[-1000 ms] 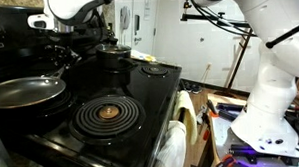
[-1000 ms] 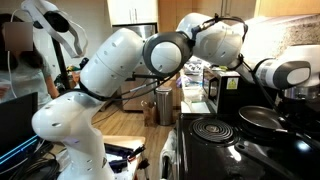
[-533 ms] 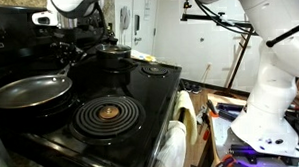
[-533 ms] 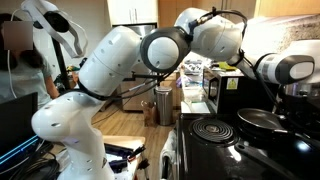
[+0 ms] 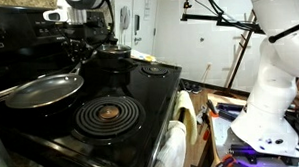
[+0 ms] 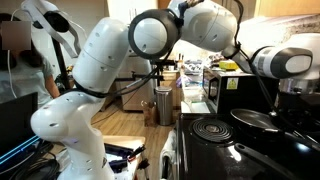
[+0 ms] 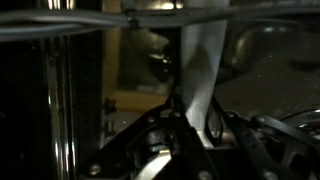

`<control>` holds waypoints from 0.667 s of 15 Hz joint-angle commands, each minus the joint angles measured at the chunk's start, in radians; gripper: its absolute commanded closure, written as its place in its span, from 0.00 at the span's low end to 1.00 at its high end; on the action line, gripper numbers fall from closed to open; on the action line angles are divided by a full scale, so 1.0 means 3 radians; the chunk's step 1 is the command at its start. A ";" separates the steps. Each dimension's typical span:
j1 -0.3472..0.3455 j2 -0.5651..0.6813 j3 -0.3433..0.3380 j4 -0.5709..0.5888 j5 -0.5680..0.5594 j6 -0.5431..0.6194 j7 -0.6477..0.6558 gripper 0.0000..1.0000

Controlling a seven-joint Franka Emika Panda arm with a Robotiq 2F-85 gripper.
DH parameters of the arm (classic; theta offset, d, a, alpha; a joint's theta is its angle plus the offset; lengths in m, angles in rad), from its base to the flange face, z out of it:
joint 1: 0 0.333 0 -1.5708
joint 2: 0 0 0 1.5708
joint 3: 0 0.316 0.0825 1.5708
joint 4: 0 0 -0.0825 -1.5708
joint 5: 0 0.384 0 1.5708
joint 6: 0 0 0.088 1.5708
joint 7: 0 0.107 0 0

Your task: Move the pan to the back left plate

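The pan (image 5: 45,90) is wide, shallow and dark inside, and sits over the front left burner area of the black stove (image 5: 140,94). Its slim silver handle (image 5: 73,68) rises toward the back. My gripper (image 5: 78,54) is shut on the handle. The pan also shows at the right edge of an exterior view (image 6: 255,119), with the gripper (image 6: 291,100) to the right of it. In the wrist view the silver handle (image 7: 200,60) runs up between the jaws of the gripper (image 7: 190,122), which close on it. Whether the pan touches the stove I cannot tell.
A smaller dark pot (image 5: 114,57) stands on a back burner just right of the gripper. A bare coil burner (image 5: 108,113) lies at the front, also seen in an exterior view (image 6: 210,128). A yellow thing (image 5: 147,60) lies at the stove's back right.
The pan has shifted toward the stove's middle with the gripper shut on its handle. The arm's upper links have swung along with it.
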 commanded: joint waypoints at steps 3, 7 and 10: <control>0.0006 -0.0565 0.0047 -0.0721 0.0066 0.0217 0.0378 0.93; 0.0136 -0.0830 0.0021 -0.1091 -0.0047 0.0421 0.0976 0.92; 0.0235 -0.1001 0.0057 -0.1434 -0.0029 0.0595 0.1585 0.93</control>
